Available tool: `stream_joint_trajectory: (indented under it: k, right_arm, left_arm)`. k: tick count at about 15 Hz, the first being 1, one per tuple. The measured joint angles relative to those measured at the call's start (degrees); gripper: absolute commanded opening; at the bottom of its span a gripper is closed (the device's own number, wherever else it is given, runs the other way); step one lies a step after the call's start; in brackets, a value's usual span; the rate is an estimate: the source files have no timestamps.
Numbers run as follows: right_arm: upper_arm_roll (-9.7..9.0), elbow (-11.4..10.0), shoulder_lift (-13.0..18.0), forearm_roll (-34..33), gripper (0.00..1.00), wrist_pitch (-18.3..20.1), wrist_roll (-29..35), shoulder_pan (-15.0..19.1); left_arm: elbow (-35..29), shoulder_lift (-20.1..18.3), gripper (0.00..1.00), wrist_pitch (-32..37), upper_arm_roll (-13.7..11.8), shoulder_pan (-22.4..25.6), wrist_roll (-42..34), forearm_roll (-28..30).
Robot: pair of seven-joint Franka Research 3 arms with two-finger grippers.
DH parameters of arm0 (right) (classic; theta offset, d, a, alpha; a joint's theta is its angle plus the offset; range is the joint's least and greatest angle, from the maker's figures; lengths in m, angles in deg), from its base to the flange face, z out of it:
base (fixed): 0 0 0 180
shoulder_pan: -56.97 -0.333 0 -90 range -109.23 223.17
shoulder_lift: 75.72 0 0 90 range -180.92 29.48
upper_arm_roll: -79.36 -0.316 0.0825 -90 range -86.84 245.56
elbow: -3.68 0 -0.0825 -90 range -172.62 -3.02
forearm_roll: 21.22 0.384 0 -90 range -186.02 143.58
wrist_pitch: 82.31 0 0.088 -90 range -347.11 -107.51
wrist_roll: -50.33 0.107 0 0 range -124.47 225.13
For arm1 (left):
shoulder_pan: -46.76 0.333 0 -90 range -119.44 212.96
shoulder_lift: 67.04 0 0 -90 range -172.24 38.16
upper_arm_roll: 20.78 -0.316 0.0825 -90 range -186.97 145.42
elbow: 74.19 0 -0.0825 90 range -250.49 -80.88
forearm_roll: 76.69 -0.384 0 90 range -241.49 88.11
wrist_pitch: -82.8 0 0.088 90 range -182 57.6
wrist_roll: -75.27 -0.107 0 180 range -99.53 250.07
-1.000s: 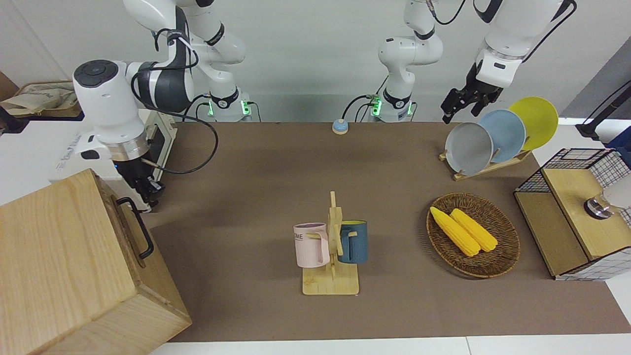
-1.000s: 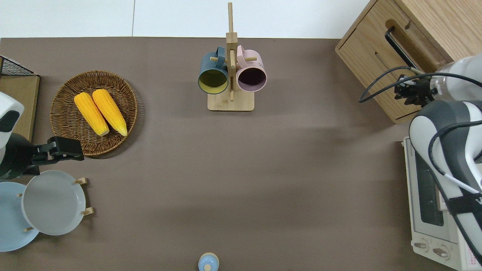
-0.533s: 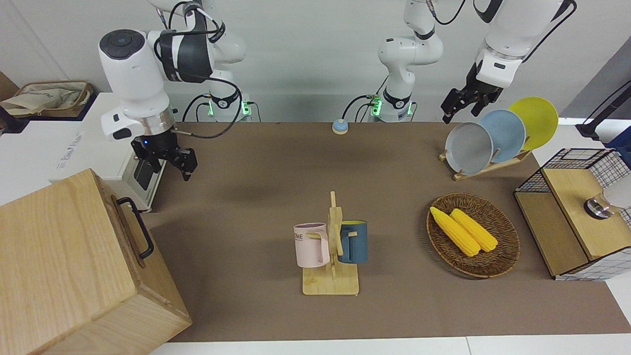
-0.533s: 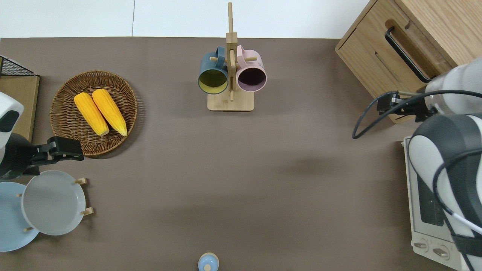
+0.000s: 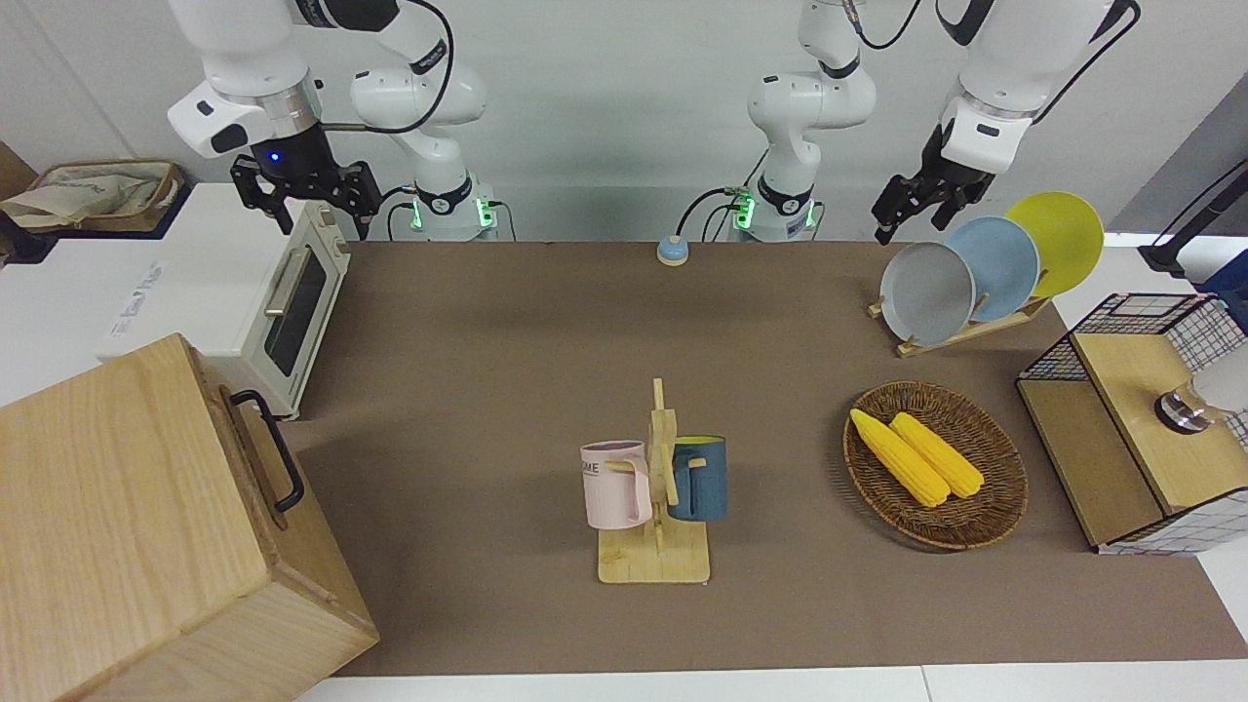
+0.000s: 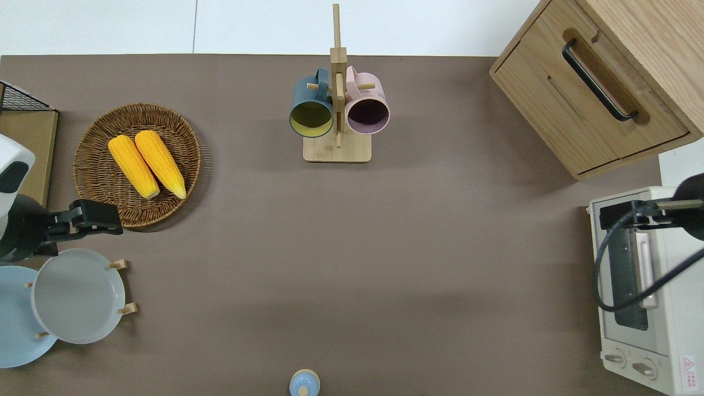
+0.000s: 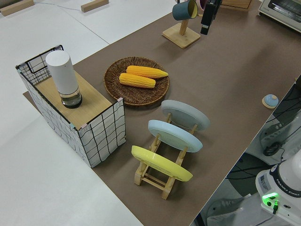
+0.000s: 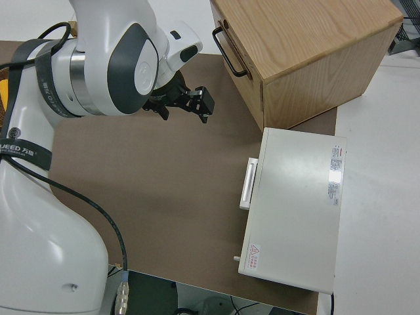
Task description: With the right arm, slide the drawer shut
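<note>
- Since a second ago the right arm (image 5: 253, 68) has pulled way back: its gripper was right down at the cabinet's front by the handle, and now the right gripper (image 5: 304, 190) hangs up in the air over the white toaster oven (image 6: 641, 291), at the oven's end closest to the cabinet.
- Its fingers are spread apart with nothing between them.
- So the drawer (image 6: 591, 96) is now well apart from the gripper, farther from the robots than the oven, at the right arm's end of the table.
- That drawer sits flush in the big light-wood cabinet (image 5: 127, 526), looks shut, with the black bar handle (image 6: 598, 80) across its front and nothing touching it.
- Left arm is parked; its left gripper (image 5: 909, 203) is wide open.
- Mug rack (image 5: 655, 507) stands mid-table, same spot as before.
</note>
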Motion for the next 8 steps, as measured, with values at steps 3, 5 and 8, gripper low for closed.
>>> stream_joint_trajectory:
  k: [3,5,8]
  right_arm:
    - [-0.02,-0.1,0.6,0.8,0.981,1.1,-1.0,0.5]
    - [-0.35,-0.4,0.5,0.9,0.981,1.7,-1.0,0.5]
    - [-1.4,-0.4,0.5,1.2,0.981,2.1,-1.0,0.5]
  left_arm:
    - [0.0,0.0,0.99,0.0,0.0,0.0,0.0,0.0]
    - [0.0,0.0,0.99,0.0,0.0,0.0,0.0,0.0]
    - [0.0,0.0,0.99,0.0,0.0,0.0,0.0,0.0]
